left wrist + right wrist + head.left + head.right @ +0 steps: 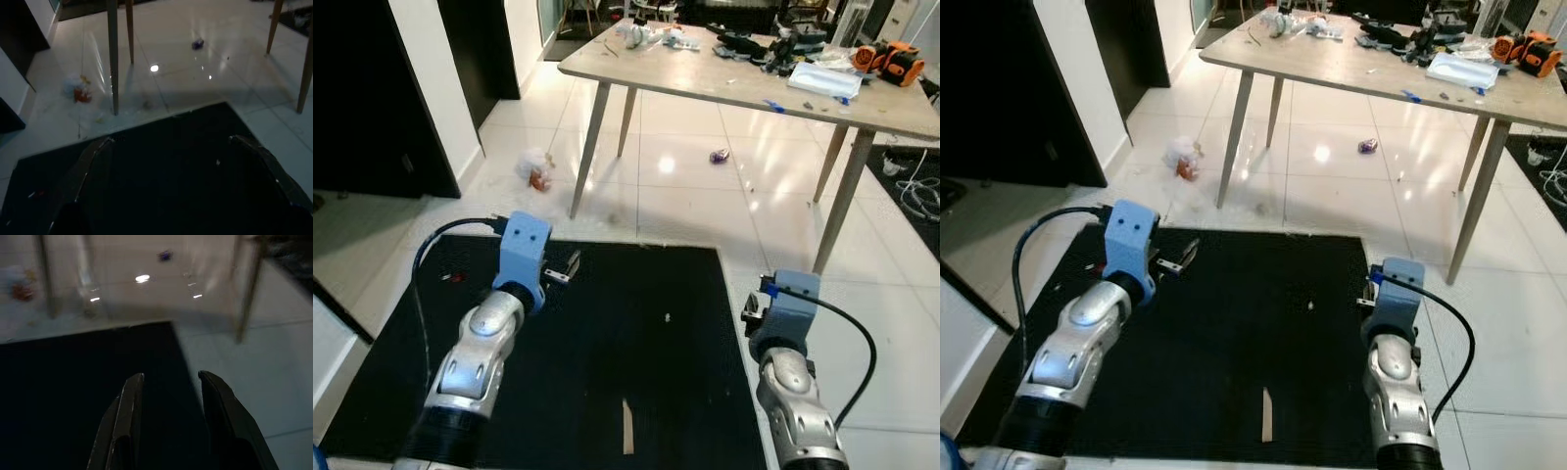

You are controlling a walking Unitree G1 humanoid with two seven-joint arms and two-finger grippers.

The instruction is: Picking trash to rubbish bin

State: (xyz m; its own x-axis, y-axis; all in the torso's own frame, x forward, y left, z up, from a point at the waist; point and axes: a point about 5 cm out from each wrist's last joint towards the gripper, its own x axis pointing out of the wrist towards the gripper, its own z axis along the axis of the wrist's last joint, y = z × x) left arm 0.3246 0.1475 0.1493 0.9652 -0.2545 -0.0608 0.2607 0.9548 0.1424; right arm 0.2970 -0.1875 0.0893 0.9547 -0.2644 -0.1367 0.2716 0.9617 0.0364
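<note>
A crumpled white and red wrapper point(535, 168) lies on the white tile floor beside the table's near left leg. A small purple wrapper point(719, 155) lies on the tiles under the table. Both arms reach forward over a black mat point(636, 333), well short of either wrapper. In its wrist view my left gripper point(171, 139) is open, its fingers point(93, 161) spread wide with nothing between them. My right gripper point(171, 377) is also open, with a narrower gap and nothing held. It hangs above the mat's right edge.
A wooden table point(705, 83) with slanted legs point(590, 147) stands ahead, cluttered with tools and packets. A dark doorway point(372, 98) is on the left. Cables point(920, 191) lie at the far right. A wood strip point(627, 426) and small crumbs lie on the mat.
</note>
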